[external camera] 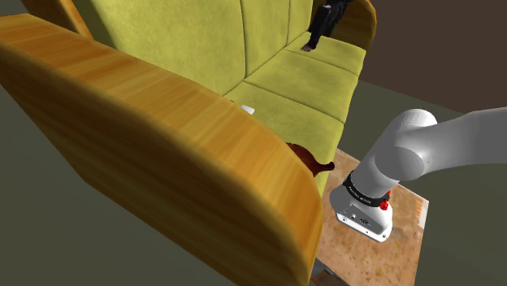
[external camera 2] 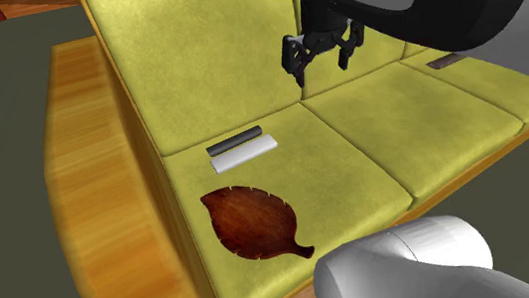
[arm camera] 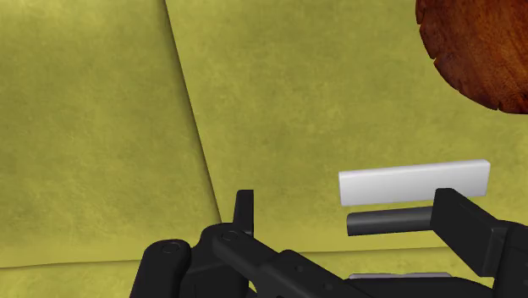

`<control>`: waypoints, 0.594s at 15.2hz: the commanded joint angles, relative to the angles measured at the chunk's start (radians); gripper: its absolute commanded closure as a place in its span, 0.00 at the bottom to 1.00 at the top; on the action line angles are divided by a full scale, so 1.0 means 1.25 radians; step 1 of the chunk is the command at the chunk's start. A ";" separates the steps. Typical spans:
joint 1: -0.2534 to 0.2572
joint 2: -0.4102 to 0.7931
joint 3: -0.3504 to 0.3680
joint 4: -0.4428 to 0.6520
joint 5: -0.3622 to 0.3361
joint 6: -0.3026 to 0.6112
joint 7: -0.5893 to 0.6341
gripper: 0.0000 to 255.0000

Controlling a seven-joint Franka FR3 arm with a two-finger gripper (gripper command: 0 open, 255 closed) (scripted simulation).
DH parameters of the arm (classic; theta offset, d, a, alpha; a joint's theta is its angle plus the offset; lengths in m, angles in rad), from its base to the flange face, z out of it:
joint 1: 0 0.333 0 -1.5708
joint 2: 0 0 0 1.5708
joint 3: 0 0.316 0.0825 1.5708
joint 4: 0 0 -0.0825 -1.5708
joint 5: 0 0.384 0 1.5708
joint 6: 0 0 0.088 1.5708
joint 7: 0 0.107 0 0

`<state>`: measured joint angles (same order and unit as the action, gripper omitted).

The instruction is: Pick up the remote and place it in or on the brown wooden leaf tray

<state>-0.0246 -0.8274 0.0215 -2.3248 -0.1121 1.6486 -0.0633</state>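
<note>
- Your gripper (external camera 2: 322,58) hung wide open and empty above the yellow-green sofa seat (external camera 2: 390,131).
- The white remote (external camera 2: 243,155) lay just beside the brown leaf tray (external camera 2: 255,221).

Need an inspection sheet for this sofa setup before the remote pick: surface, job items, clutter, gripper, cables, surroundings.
Surface: yellow-green sofa cushions, with a wooden armrest at the end.
Job's things: brown leaf tray lies flat near the front edge of the end cushion, nothing on it. White slab and dark bar lie side by side behind it, toward the backrest. Cannot tell which is the remote.
Clutter: dark object on the far cushion.
Grippers: gripper open, above the cushions, holding nothing.
Cables: nothing seen.
Surroundings: dark floor; mottled brown stand top.
</note>
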 commanded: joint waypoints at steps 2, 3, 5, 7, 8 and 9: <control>-0.007 0.004 0.018 -0.017 0.012 0.014 0.045 0.00; -0.015 0.009 0.037 -0.033 0.024 0.028 0.090 0.00; -0.030 0.025 0.074 -0.060 0.049 0.058 0.180 0.00; -0.044 0.048 0.112 -0.080 0.075 0.090 0.270 0.00; -0.052 0.062 0.131 -0.088 0.087 0.106 0.314 0.00; -0.059 0.078 0.150 -0.095 0.099 0.123 0.359 0.00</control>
<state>-0.0893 -0.7497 0.1824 -2.4339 -0.0060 1.7802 0.3198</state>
